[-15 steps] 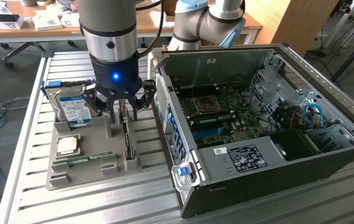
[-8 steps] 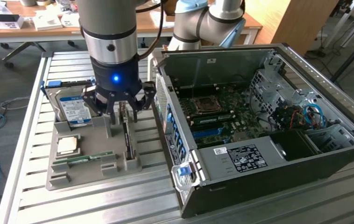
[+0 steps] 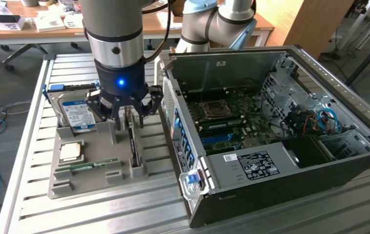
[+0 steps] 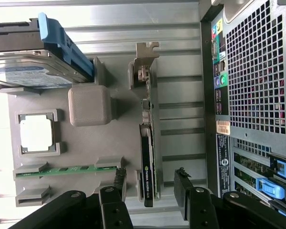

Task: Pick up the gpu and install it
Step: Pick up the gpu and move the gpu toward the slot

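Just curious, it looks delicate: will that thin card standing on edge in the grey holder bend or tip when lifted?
Probably stiff: the gpu is a board with a metal bracket. Likely light, being thin. Outside its holder it could tip.

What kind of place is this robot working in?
Probably a robotics lab or workshop: an open computer case sits on a slatted metal workbench, beside a gray fixture tray holding parts, with cluttered desks behind.

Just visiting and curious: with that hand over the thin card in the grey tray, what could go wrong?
The open hand straddles the thin black graphics card standing on edge; slightly off-centre, a finger might hit it or grip crookedly. The blue-labelled silver hard drive and open black computer case sit close, so either might get clipped.
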Robot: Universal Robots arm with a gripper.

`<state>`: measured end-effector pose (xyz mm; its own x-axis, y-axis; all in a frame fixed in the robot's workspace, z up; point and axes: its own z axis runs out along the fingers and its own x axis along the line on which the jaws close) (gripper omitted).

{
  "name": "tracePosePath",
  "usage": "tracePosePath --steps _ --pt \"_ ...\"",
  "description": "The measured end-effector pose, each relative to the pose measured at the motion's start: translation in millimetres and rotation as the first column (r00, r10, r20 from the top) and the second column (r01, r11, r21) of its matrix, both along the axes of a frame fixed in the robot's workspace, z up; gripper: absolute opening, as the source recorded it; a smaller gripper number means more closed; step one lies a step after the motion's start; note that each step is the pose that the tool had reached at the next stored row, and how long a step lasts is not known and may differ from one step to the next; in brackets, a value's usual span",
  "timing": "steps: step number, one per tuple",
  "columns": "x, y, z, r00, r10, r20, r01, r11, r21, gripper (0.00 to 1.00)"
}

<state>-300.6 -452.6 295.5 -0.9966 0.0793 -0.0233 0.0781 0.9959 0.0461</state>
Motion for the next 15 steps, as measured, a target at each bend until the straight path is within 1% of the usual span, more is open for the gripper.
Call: tracePosePath --steps 5,15 --pt "0.0 0.0 -2.8 1.0000 0.000 0.0001 0.000 1.0000 0.0000 0.53" --pt "0.0 0.0 -14.0 1.0000 0.000 0.0001 0.000 1.0000 0.0002 0.53"
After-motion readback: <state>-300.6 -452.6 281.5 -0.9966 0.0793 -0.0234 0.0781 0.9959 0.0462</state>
